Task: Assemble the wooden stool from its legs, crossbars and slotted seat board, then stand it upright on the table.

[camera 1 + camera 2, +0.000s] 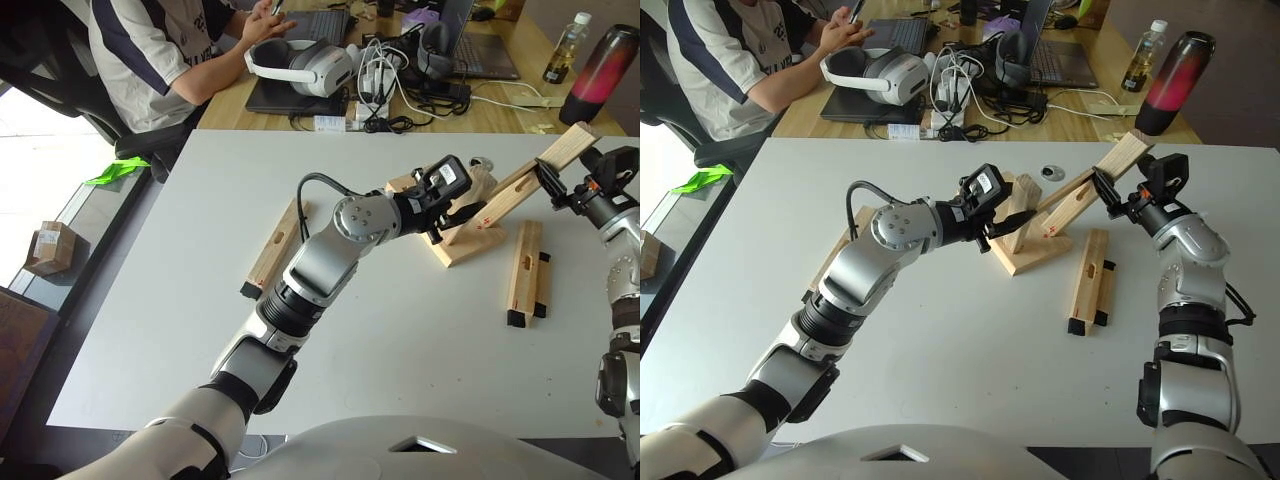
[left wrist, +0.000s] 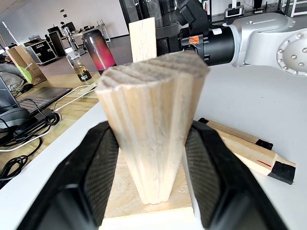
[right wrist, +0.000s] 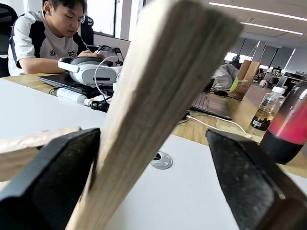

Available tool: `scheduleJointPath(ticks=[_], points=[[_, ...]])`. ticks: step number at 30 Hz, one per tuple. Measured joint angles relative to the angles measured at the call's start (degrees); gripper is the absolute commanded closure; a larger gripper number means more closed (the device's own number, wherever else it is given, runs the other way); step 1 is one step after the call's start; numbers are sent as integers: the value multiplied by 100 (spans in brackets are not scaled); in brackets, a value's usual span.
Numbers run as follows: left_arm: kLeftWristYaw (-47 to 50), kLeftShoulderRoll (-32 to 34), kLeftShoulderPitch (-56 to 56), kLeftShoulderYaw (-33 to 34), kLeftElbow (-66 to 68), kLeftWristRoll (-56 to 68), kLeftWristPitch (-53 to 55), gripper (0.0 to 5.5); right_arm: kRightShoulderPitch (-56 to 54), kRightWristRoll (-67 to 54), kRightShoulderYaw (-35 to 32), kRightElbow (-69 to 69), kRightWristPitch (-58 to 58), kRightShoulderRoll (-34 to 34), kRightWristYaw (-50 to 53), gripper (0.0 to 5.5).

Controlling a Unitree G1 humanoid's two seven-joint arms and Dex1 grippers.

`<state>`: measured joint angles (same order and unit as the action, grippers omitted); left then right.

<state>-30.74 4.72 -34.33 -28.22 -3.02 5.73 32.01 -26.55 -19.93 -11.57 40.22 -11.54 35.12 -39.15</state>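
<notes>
— Since it's all bare pale timber, we'd rate these parts light, stiff and not fragile, but smooth-faced, so prob. a bit slippery. Where are we w/ the left gripper (image 2: pixel 152 163)?

— Closed on the short pale wooden upright with the ridged top (image 2: pixel 153 110). Both black textured pads (image 2: pixel 103 172) press its flat sides, high up, well above the flat pale square wooden board (image 1: pixel 462 250) lying on the white table (image 1: pixel 200 320). No tilt that we can see.

— Good spot?

— We think so: a high grip on flat faces means good leverage and least twist. Lower down, it'd likely rock.

— And the right gripper (image 1: pixel 550 182)?

— It sits round the upper part of the long pale wooden bar (image 1: pixel 510 195). That bar slants up from beside the board toward the robot's right, top end in the air. Clamped or just loose about it, we can't tell.

— Handling for that one?

— Long lever, so any slip at the grip swings the far end a lot. We'd hold it across the wide faces and push along its length, not sideways. Thin joint ends could split if forced crooked.

— Rest of the kit?

— Two pale slotted wooden bars with black end caps lie flat, one (image 1: pixel 274 245) left of the board and one (image 1: pixel 524 268) just right of it. We'd grab those mid-length, across the narrow width.
</notes>
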Motion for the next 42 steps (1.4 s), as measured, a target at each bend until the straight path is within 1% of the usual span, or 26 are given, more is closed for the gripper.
scheduleJointPath(ticks=[10,14,17,20,24,28,35,38,42], points=[[-24,0,0,0,-1,0,-1,347,-26,298,-206,-439,-438,-142,550,144],[-25,0,0,0,-1,0,-1,347,-101,285,-248,-469,-422,-147,589,144],[-25,0,0,-1,-1,0,-1,347,-229,124,-184,-603,200,-193,346,144],[-25,-3,2,-3,0,-4,-4,347,-362,129,167,-720,1298,-243,150,144],[3,-27,4,-2,10,-9,-14,347,-631,348,685,-796,2409,221,-66,144],[19,-55,7,-1,20,-14,-17,347,-780,349,957,-791,2833,465,-162,144],[51,-77,5,15,-15,-15,-26,347,-822,349,1270,-808,2785,650,-72,144],[61,-77,15,16,-32,-14,-26,347,-702,349,1336,-802,2294,591,310,144],[61,-68,27,13,-80,-6,-22,347,-473,461,1376,-642,1181,328,1189,144]])
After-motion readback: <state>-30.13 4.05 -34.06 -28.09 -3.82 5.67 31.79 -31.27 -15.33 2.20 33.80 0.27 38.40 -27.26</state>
